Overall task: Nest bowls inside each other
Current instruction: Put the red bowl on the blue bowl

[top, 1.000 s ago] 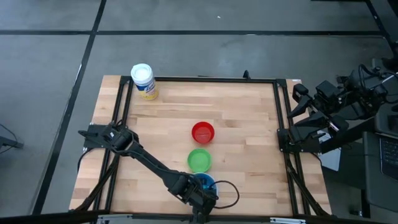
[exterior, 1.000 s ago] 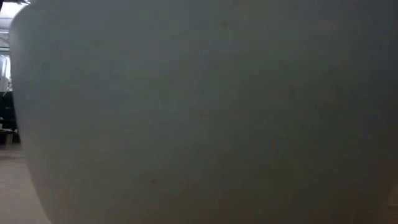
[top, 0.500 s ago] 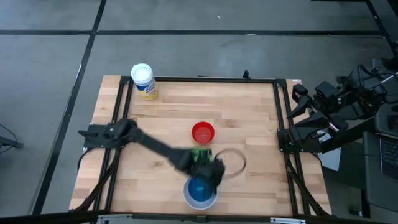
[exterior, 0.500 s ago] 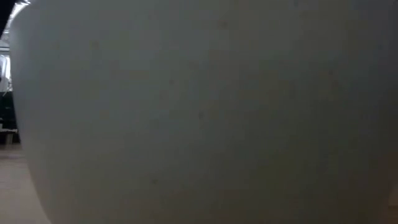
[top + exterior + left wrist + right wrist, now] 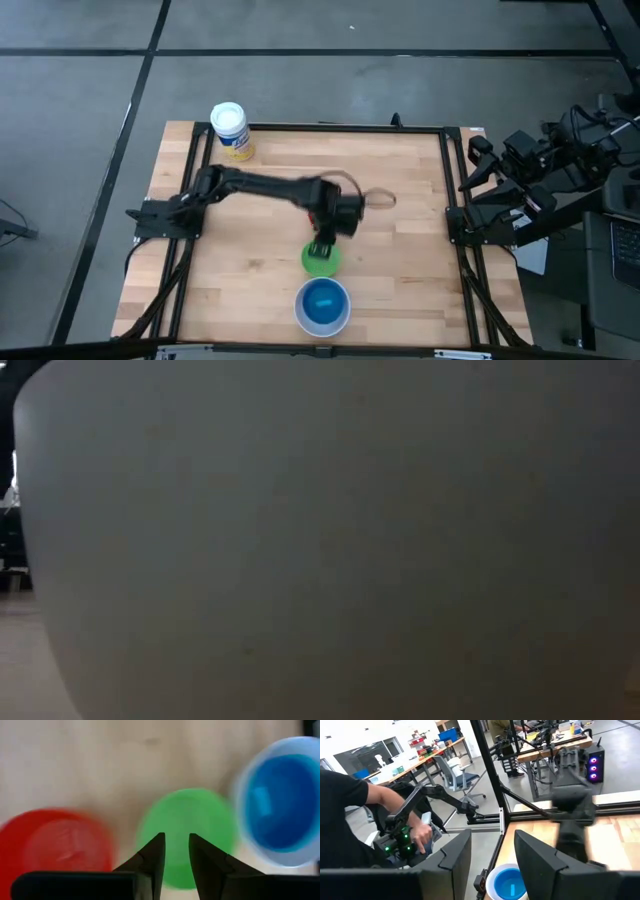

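A green bowl (image 5: 322, 260) (image 5: 187, 832) rests on its base mid-table. My left gripper (image 5: 323, 245) (image 5: 175, 840) hangs just above it, pointing down, fingers a little apart with nothing between them. A red bowl (image 5: 55, 842) sits beside the green one on its far side; my left wrist hides it in the high view. Near the front edge stands a white bowl (image 5: 322, 306) (image 5: 280, 800) with a blue bowl (image 5: 322, 303) nested inside. My right gripper (image 5: 478, 165) (image 5: 492, 840) waits open, raised off the table's right edge.
A white-lidded jar with a yellow label (image 5: 230, 130) stands at the far left corner. A black frame (image 5: 450, 200) runs along the table's edges. The white bowl's wall (image 5: 320, 540) fills the low view. A person (image 5: 350, 820) sits beyond the table at another arm.
My left gripper has left the white bowl at the near edge and swung up and toward the far edge, ending above the green bowl. The blue bowl stays nested in the white one, now uncovered.
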You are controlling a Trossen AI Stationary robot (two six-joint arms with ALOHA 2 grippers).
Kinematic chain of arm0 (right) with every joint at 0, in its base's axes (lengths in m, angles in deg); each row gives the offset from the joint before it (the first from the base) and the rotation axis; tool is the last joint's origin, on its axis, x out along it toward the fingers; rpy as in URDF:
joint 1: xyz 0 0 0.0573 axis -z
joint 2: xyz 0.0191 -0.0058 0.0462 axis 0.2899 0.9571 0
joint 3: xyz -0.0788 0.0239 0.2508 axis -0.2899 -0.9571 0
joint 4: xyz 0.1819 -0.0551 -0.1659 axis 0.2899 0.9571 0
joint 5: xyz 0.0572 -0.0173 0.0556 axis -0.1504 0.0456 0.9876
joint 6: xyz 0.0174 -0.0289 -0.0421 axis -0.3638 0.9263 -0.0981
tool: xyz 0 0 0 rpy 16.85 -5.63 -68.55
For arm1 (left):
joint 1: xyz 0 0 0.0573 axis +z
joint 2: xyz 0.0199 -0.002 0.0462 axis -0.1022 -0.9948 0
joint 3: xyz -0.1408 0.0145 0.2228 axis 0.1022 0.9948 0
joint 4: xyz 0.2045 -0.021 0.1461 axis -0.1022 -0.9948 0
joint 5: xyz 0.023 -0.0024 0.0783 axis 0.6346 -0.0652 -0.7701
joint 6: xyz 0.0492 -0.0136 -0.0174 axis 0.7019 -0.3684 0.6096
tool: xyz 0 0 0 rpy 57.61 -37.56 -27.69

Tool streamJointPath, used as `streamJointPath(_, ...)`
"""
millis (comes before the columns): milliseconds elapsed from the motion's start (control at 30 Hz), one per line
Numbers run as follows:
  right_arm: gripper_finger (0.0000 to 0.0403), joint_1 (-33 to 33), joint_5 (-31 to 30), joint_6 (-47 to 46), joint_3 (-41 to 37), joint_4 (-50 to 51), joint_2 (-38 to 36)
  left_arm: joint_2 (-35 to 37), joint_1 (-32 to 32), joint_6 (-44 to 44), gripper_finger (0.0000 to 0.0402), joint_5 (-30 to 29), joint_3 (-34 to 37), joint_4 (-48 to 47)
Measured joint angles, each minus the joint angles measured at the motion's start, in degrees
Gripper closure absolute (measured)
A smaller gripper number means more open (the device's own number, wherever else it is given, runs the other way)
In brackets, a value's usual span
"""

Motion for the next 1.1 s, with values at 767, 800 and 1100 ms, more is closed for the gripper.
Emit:
streamJointPath(767,0.025,-0.04,-1.59,2.1,0.0,0.04,0.31,-5.66,6.88,-10.78,0.0274,5.11,0.04,6.98)
streamJointPath(800,0.025,-0.04,-1.59,2.25,0.0,0.04,0.31,-6.09,6.74,-11.6,0.0274,4.74,0.05,7.33)
streamJointPath(1100,0.025,-0.04,-1.05,2.02,0.0,0.04,0.31,-9.48,6.61,-14.77,0.0278,2.85,0.05,8.53)
